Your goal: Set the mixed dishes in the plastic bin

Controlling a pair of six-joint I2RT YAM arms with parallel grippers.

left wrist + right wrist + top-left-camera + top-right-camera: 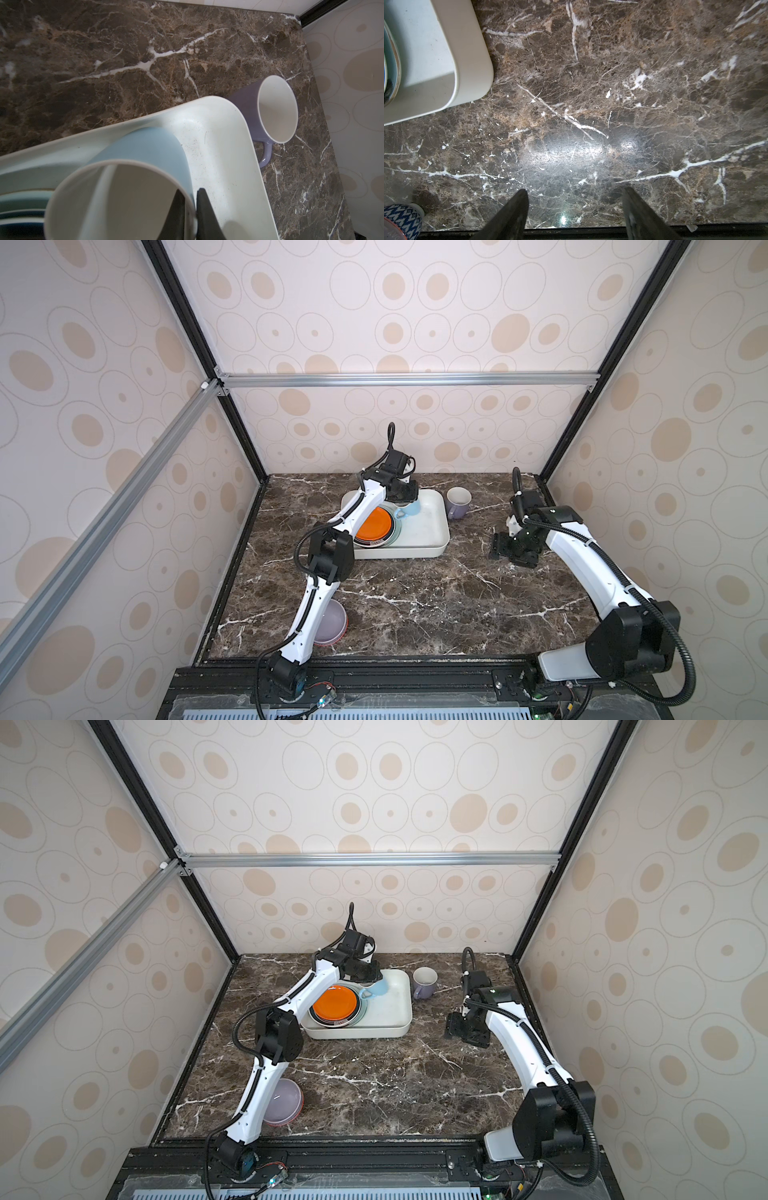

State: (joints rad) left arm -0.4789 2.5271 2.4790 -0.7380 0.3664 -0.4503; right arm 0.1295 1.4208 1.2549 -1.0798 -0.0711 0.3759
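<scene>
Left gripper [189, 192] pinches the blue mug [145, 145] by its wall inside the plastic bin [228, 113], beside the plate stack [374, 526]; lavender mug [276, 108] stands just outside the bin; right gripper [575, 190] hangs spread, empty, nearby.

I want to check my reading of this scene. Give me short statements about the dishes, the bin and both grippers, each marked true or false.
1. The left gripper is shut on the wall of the light blue ceramic mug. True.
2. The lavender ceramic mug stands inside the off-white rectangular plastic bin. False: it stands on the brown marble table, beside the bin.
3. The round orange plate tops the plate stack in the bin. True.
4. The right gripper holds a plate. False: it is open and empty above the table.
5. The lavender bowl lies in the bin. False: it sits on the table, by the left arm.
</scene>
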